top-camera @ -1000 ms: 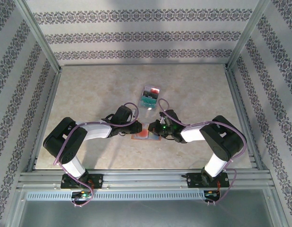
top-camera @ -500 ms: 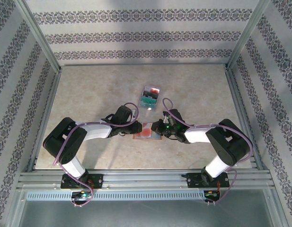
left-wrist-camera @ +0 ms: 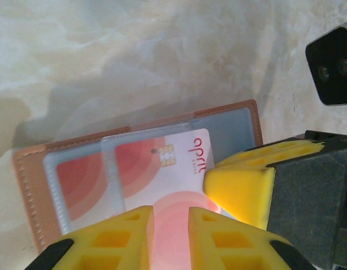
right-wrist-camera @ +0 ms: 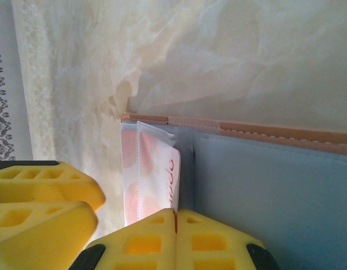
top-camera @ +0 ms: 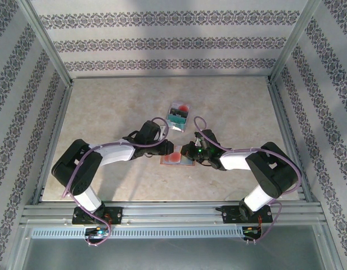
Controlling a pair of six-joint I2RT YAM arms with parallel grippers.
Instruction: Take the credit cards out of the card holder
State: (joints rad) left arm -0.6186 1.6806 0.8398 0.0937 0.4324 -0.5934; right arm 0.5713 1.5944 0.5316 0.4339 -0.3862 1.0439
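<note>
- Slipping looks like the main risk. The left claw (left-wrist-camera: 171,236) has its jaws a narrow slit apart over the lower edge of the red card (left-wrist-camera: 162,169), which sits partly out of its clear pocket. With too weak a hold, the card could skid or jam against the pocket lip.
- Dragging is the second risk. The card holder (left-wrist-camera: 232,126) lies open and flat on the tabletop (left-wrist-camera: 134,50), between the two claws. The right claw (right-wrist-camera: 176,225) is almost closed, most likely grips a thin part of the holder, and rests its tip on the blue-grey inside. If that tip slides, the holder may travel with the card.
- Bumping is possible too, since the two claws work just beside each other.
- The left claw is not pinching the card, because its jaws are still apart.
- The red under the left pocket may be a second card; it is unclear.
</note>
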